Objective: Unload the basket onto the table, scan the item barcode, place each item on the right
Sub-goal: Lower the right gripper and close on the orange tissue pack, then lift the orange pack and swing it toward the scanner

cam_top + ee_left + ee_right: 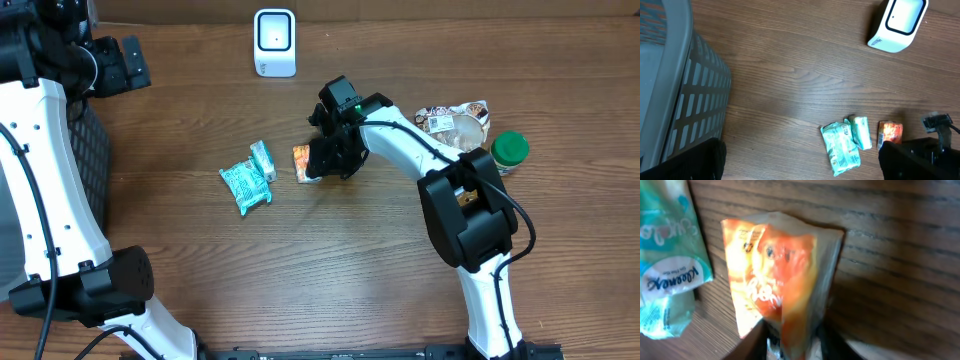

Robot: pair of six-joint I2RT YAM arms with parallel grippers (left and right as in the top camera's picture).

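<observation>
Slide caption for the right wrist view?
Orange snack packet pinched in the right jaws, Kleenex pack beside it on the wooden table.

Right wrist view: packet (775, 290) blurred, print unreadable, its lower end hidden between the right gripper (792, 347) fingers at the bottom edge. Overhead, that gripper covers the packet's right side. Tissue pack (665, 265) cut off left. Left wrist view: scanner (897, 25) cut by top edge, basket (675, 90) cut off left.
</observation>
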